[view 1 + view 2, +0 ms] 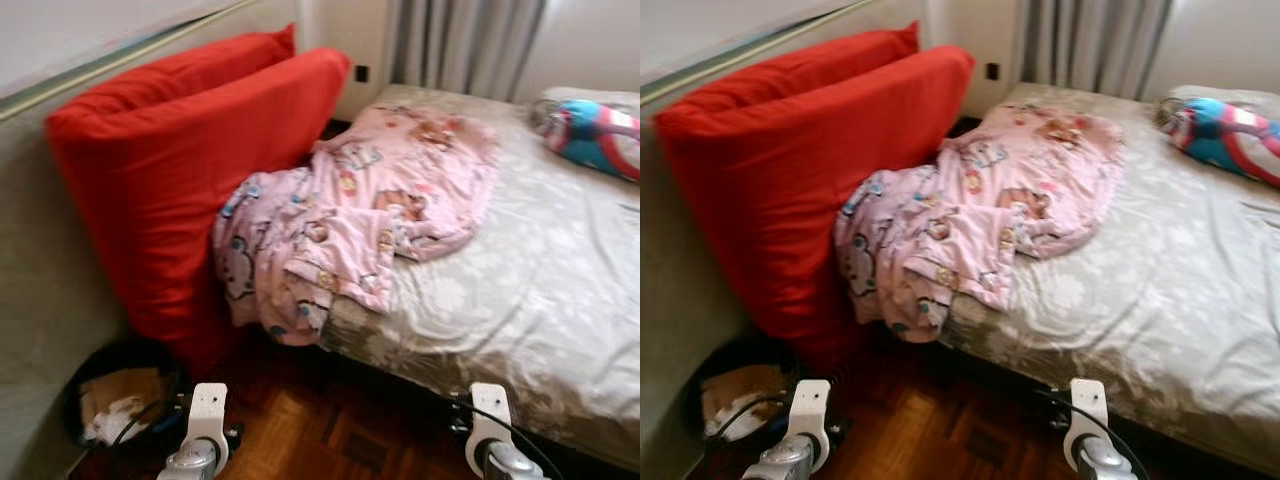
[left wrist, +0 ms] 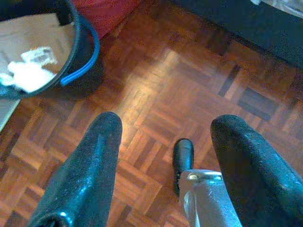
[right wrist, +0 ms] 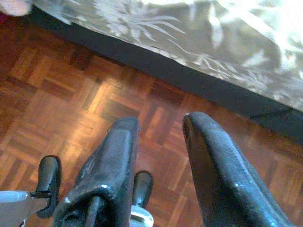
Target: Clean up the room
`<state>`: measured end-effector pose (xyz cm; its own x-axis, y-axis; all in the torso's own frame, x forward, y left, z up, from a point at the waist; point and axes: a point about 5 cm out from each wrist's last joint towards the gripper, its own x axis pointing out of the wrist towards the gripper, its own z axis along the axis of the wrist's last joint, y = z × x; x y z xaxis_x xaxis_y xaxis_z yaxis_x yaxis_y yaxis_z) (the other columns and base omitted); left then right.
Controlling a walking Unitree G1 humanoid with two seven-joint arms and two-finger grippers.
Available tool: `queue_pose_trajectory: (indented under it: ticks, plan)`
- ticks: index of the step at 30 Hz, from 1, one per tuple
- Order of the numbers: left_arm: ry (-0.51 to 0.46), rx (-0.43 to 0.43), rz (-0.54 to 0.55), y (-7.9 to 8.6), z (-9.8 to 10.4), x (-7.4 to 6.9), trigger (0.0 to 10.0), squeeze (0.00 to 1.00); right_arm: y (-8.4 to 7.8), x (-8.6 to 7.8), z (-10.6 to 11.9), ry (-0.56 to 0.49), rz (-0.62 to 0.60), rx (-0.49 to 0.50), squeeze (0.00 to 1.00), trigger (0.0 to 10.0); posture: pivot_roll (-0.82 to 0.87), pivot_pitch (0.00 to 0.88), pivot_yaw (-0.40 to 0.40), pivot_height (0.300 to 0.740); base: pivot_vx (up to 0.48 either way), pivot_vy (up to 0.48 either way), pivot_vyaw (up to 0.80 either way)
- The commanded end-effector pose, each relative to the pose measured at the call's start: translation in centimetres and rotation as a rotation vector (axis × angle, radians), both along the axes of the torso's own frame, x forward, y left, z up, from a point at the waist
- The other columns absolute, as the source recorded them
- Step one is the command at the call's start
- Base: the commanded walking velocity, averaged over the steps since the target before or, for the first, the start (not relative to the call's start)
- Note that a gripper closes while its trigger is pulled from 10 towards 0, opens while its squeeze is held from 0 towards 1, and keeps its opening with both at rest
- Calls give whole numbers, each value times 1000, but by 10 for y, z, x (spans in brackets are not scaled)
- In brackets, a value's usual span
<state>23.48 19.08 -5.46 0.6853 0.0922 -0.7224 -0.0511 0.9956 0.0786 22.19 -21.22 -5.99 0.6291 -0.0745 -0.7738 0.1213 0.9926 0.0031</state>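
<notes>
A pink cartoon-print blanket (image 1: pixel 350 210) lies crumpled on the bed (image 1: pixel 540 280) and hangs over its near left corner. One big folded red cushion leans against an upright mattress beside the bed. A colourful striped pillow (image 1: pixel 595 135) rests at the far right of the bed. Both arms hang low over the wooden floor. My left gripper (image 2: pixel 163 137) is open with nothing between its fingers, near a black bin (image 2: pixel 71 56). Beside the bed's edge my right gripper (image 3: pixel 161 127) is open and empty too.
The black bin (image 1: pixel 115 395) with cardboard and white paper stands on the floor at the left, below the cushion. Parquet floor (image 1: pixel 320 430) runs between bin and bed. Grey curtains (image 1: pixel 460 45) hang behind the bed. A pale mattress standing on its edge (image 1: pixel 40 300) closes the left side.
</notes>
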Motion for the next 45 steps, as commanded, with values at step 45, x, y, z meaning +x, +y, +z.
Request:
queue_pose_trajectory:
  ticks: [45]
  plan:
    - [30,11,-22,3,-4,-7,10000,0,3,-4,-3,-7,-10,27,0,10000,45,0,11,740,101,0,308]
